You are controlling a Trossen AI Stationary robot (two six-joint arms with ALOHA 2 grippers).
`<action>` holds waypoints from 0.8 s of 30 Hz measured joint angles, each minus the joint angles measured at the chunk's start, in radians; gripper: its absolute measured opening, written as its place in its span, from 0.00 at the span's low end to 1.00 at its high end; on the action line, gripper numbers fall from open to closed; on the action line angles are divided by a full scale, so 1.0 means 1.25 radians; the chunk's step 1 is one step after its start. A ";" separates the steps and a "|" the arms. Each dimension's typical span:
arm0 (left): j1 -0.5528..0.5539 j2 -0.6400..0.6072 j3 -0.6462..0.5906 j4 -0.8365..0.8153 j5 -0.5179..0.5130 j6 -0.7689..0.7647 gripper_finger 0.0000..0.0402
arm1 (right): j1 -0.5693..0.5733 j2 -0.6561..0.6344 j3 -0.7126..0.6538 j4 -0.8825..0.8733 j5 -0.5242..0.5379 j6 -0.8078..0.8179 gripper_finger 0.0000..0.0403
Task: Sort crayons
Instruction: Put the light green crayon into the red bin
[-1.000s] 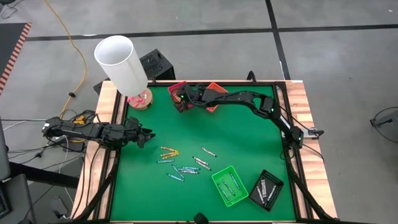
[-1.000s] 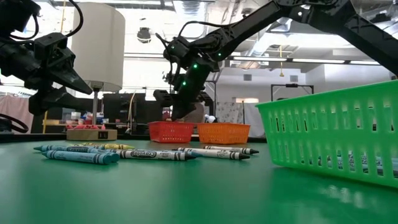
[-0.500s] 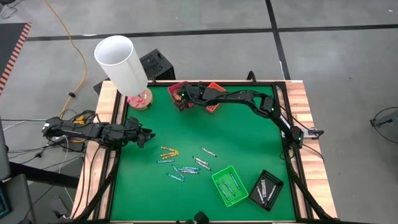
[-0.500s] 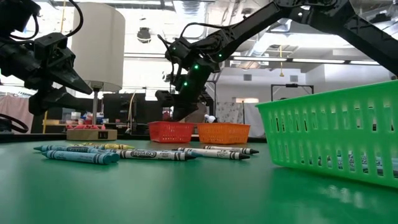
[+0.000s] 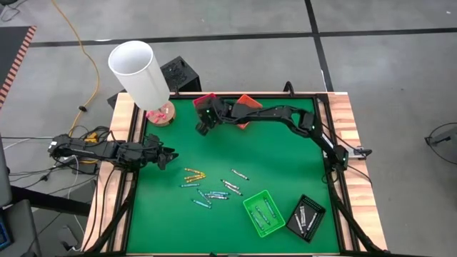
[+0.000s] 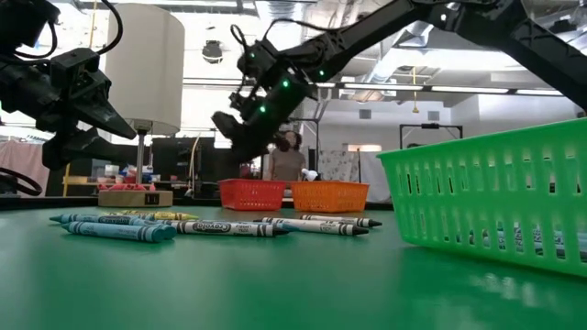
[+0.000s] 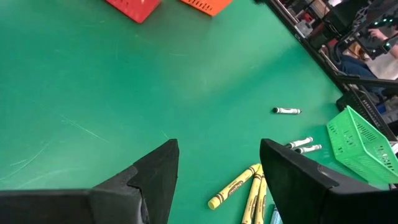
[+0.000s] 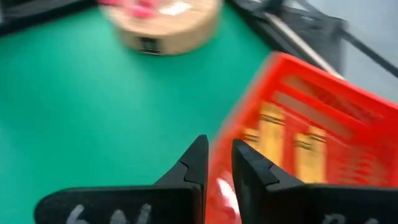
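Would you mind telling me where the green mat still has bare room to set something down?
The widest free patch is mid-mat, between the red tray and orange tray at the far edge and the loose crayons nearer the front. The stretch right of the crayons, above the green basket and black tray, is bare too. The front, around crayons and baskets, is crowded.

Both arms are dark, jointed and slim. The right arm [image 5: 285,114] shows small green lights (near its wrist). Black cables trail from the left arm [image 5: 100,151].
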 joint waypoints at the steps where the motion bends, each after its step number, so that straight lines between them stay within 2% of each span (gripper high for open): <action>1: 0.000 0.000 0.000 0.000 0.000 0.000 0.54 | 0.008 0.000 0.006 0.000 -0.016 -0.007 0.17; 10: 0.000 0.000 0.000 0.000 0.000 0.000 0.54 | 0.123 0.000 0.021 0.009 -0.131 -0.093 0.17; 17: 0.000 0.000 0.000 0.000 0.000 0.000 0.54 | 0.234 0.003 0.016 0.012 -0.129 -0.192 0.17; 24: 0.000 0.000 0.000 0.000 0.000 0.000 0.54 | 0.285 0.003 -0.028 0.063 -0.056 -0.221 0.17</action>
